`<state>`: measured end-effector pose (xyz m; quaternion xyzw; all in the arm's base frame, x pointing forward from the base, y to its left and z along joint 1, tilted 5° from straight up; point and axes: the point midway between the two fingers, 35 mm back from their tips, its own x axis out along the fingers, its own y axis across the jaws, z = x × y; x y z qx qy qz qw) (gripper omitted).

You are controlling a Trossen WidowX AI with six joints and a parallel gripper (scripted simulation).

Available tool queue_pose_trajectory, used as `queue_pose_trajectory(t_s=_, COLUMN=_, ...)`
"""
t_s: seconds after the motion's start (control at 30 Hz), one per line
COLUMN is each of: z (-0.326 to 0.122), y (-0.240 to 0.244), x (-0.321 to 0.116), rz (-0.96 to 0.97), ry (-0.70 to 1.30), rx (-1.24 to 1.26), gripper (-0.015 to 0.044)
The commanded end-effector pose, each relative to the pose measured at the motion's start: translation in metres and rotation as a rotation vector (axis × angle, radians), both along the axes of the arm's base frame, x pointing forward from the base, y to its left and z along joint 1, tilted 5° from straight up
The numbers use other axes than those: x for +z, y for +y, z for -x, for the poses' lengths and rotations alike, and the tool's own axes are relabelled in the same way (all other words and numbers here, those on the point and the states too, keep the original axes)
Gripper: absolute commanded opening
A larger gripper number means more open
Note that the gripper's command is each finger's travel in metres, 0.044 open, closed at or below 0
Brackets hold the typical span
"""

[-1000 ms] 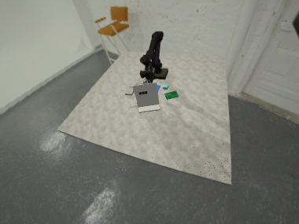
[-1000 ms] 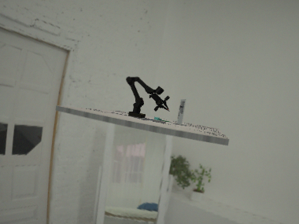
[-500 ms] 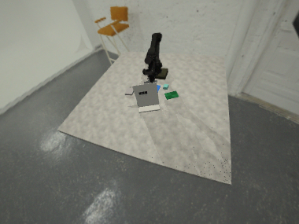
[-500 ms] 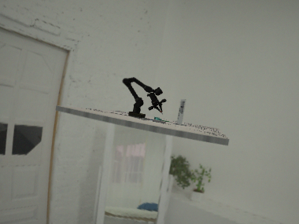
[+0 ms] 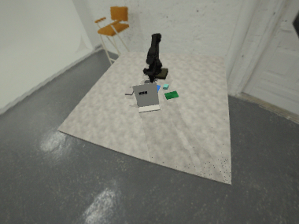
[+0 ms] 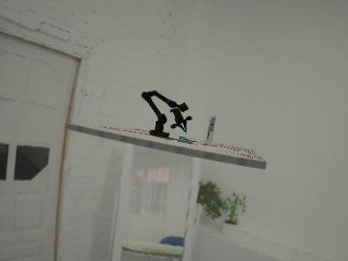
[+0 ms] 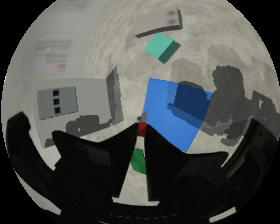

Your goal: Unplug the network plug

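Note:
The upright grey panel (image 5: 149,99) (image 6: 211,131) (image 7: 95,90) stands on the table; its socket block (image 7: 71,102) shows three dark openings at the left of the wrist view. My gripper (image 5: 153,80) (image 6: 186,131) (image 7: 141,126) is shut on the small plug (image 7: 143,125), whose red and grey end sticks out past the fingertips. The plug is clear of the panel, in the air, pointing steeply down. The blue marked square (image 5: 158,88) (image 7: 160,102) lies on the table just beyond the fingertips, partly in shadow. The plug's image meets its near left edge. The plug's tab cannot be made out.
A teal block (image 5: 166,86) (image 6: 183,138) (image 7: 159,46) lies beyond the square in the wrist view, with a long grey block (image 7: 157,23) behind it. A flat green piece (image 5: 171,95) (image 7: 138,161) also lies on the table; it shows between my fingers.

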<state>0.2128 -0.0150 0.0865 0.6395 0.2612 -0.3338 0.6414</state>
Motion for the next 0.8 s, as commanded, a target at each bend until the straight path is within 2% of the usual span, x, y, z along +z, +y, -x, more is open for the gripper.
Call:
queue_pose_trajectory(t_s=0.0, z=0.0, y=-0.001, x=-0.008, rz=0.003, ry=0.011, rx=-0.004, gripper=0.0)
queue_pose_trajectory(t_s=0.77, z=-0.003, y=-0.003, x=-0.041, rz=0.003, ry=0.011, rx=-0.004, gripper=0.0)
